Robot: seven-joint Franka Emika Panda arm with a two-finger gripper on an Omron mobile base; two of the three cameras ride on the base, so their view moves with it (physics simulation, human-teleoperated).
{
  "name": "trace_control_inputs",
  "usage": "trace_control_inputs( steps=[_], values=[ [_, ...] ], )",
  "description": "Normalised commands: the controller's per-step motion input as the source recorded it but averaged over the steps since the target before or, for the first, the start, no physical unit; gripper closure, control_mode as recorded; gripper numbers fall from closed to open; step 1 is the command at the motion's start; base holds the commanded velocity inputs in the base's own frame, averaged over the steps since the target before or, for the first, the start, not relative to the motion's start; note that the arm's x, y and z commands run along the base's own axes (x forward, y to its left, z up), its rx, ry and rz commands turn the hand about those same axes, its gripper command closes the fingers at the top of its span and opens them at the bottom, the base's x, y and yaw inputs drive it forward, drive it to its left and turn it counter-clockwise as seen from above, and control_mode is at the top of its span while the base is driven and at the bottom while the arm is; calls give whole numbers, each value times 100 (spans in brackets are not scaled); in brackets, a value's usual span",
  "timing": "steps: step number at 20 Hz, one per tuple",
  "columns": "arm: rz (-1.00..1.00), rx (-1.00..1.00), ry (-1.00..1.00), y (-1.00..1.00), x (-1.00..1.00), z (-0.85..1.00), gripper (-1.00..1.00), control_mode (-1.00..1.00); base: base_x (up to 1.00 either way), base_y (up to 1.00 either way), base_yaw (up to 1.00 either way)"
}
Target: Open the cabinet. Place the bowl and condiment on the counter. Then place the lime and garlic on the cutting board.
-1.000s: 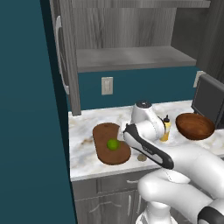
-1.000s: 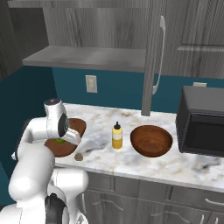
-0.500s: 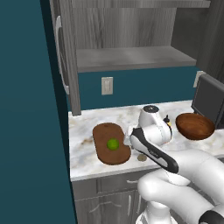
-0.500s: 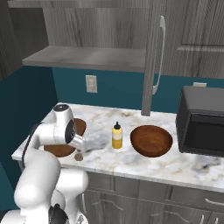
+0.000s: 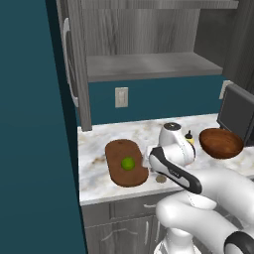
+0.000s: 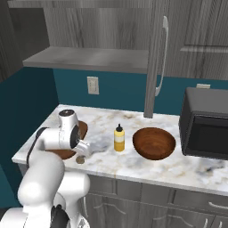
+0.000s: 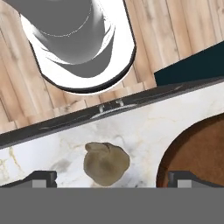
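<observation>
The cabinet (image 5: 149,67) stands open, its grey shelf bare. On the counter (image 6: 133,164) sit the brown bowl (image 6: 153,143) and the yellow condiment bottle (image 6: 119,138). The bright green lime (image 5: 128,163) rests on the dark oval cutting board (image 5: 126,161). Just right of the board, near the counter's front edge, lies the tan garlic (image 5: 160,178). My gripper (image 7: 112,177) hangs open right over the garlic (image 7: 106,162), one fingertip (image 7: 41,177) on each side, apart from it. In the right base view the gripper (image 6: 83,153) points down just above the garlic (image 6: 80,159).
A black microwave (image 6: 207,122) stands at the right end of the counter, beside the bowl. The open cabinet door (image 6: 156,58) with its silver handle juts out above the counter. A wall outlet (image 6: 92,85) is behind. The counter's front edge (image 7: 109,111) runs close to the garlic.
The hand has swung right from over the cutting board and come down over the garlic. The lime stays on the board; bowl and bottle have not moved.
</observation>
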Motion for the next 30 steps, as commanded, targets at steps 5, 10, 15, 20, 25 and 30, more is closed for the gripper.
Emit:
trace_control_inputs(
  steps=[5, 10, 15, 20, 25, 30],
  values=[
    [0, 0, 0, -17, 0, -29, -100, -100, 0, 0, 0],
    [0, 0, 0, -3, -1, -30, -100, -100, 0, 0, 0],
    [0, 0, 1, 0, -7, -29, -100, -100, 0, 0, 0],
    [0, 0, 0, 0, -11, -28, -100, -100, 0, 0, 0],
    [0, 0, 0, 7, -15, -22, -100, -100, 0, 0, 0],
    [0, 0, 0, 8, -15, -21, -100, -100, 0, 0, 0]
  ],
)
